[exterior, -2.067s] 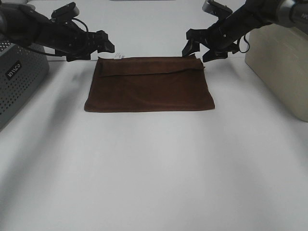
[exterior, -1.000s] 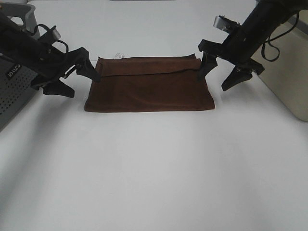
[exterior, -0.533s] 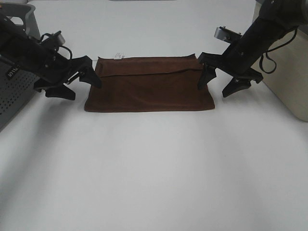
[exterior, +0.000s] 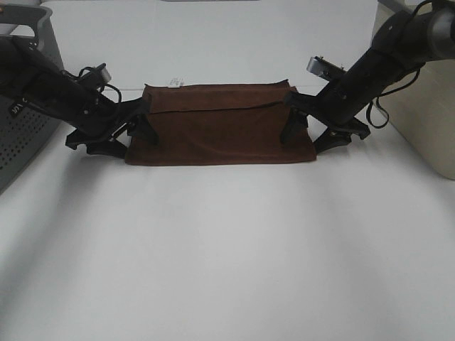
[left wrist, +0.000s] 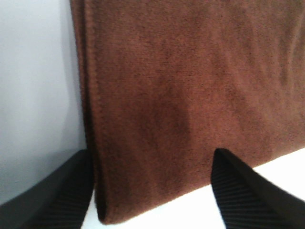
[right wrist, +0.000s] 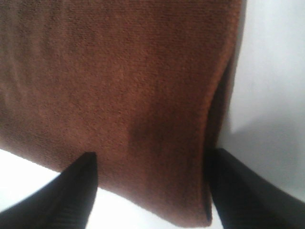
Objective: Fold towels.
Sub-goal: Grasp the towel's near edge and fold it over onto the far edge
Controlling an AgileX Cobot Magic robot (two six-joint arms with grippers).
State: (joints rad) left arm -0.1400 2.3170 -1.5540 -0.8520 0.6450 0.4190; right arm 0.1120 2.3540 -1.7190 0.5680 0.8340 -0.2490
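Note:
The dark reddish-brown towel (exterior: pixel 220 124) lies folded on the white table, with its white tag (exterior: pixel 175 82) at the far left corner. My left gripper (exterior: pixel 130 138) is open and low over the towel's near left corner, one finger over the cloth and one outside its edge. My right gripper (exterior: pixel 311 135) is open and straddles the near right corner in the same way. In the left wrist view the towel (left wrist: pixel 181 95) lies between the spread fingertips (left wrist: pixel 52 195). In the right wrist view the towel (right wrist: pixel 119 71) lies between the spread fingertips (right wrist: pixel 66 195).
A grey perforated box (exterior: pixel 21 114) stands at the left edge of the table. A beige container (exterior: pixel 426 99) stands at the right. Bare white tabletop (exterior: pixel 227 249) stretches in front of the towel.
Both grippers have come from the towel's far corners forward along its short sides and dropped down onto the near corners. They stay open. The towel has not moved.

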